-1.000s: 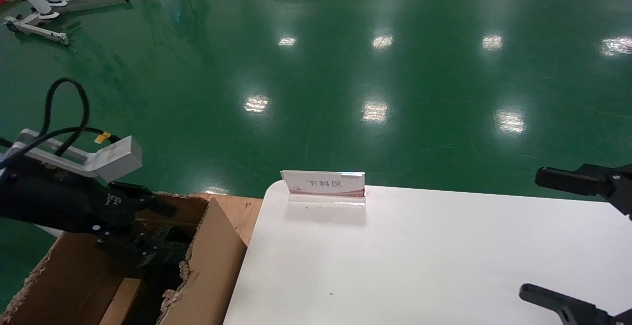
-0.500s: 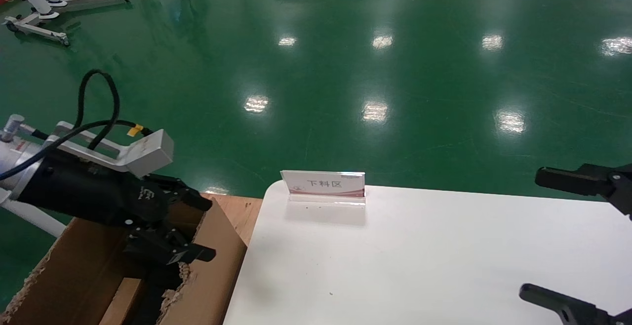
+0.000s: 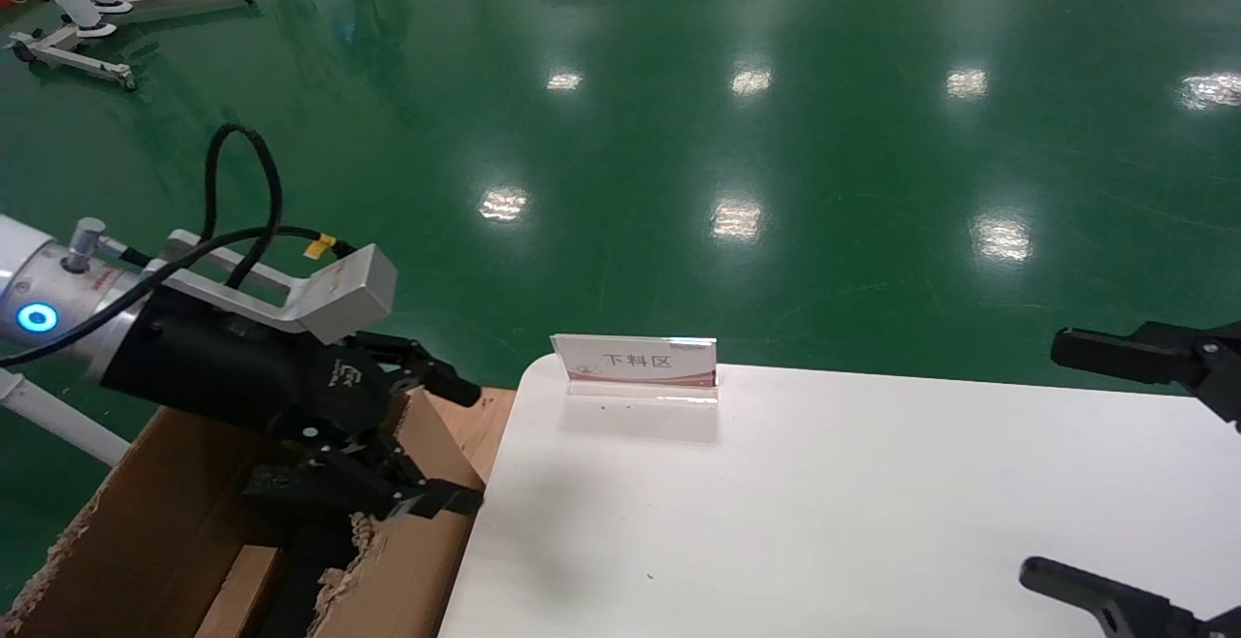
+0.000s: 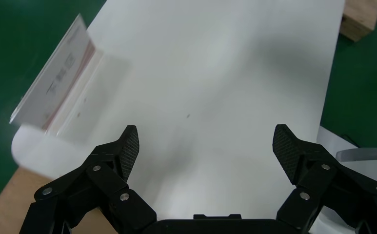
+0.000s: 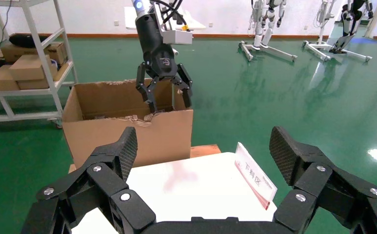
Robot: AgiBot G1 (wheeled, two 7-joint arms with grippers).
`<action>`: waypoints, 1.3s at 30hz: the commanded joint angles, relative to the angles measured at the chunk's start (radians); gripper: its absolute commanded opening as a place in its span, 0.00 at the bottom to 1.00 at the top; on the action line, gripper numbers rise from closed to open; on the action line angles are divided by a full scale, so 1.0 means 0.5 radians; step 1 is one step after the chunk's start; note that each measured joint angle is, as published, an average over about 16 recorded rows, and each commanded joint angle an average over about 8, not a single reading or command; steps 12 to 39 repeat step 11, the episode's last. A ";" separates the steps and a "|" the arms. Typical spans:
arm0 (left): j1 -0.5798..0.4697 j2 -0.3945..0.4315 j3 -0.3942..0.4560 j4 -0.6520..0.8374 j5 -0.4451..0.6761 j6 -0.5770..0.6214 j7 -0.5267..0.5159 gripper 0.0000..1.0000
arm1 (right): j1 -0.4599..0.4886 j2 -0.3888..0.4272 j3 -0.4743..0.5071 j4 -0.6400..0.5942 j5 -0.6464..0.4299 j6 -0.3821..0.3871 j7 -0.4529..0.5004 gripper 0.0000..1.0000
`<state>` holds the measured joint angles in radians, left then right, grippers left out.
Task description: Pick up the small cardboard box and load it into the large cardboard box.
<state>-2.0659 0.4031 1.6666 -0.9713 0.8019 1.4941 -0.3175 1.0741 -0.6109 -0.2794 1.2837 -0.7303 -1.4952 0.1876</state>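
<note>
The small box (image 3: 247,588) lies inside the big carton (image 3: 155,502) beside the white table (image 3: 853,502). The left gripper (image 3: 456,444) hangs over the carton's torn rim, jaws spread and empty. The right gripper (image 3: 1042,459) sits at the table's right edge, jaws wide apart

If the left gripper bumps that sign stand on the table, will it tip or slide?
The sign stand looks thin, upright and narrow-based, so it would likely tip. The white table looks smooth, so sliding is also plausible. It probably weighs little.
</note>
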 commanded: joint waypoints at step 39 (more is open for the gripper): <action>0.213 0.045 -0.298 -0.067 -0.015 0.000 0.028 1.00 | 0.000 0.000 0.000 0.000 0.000 0.000 0.000 1.00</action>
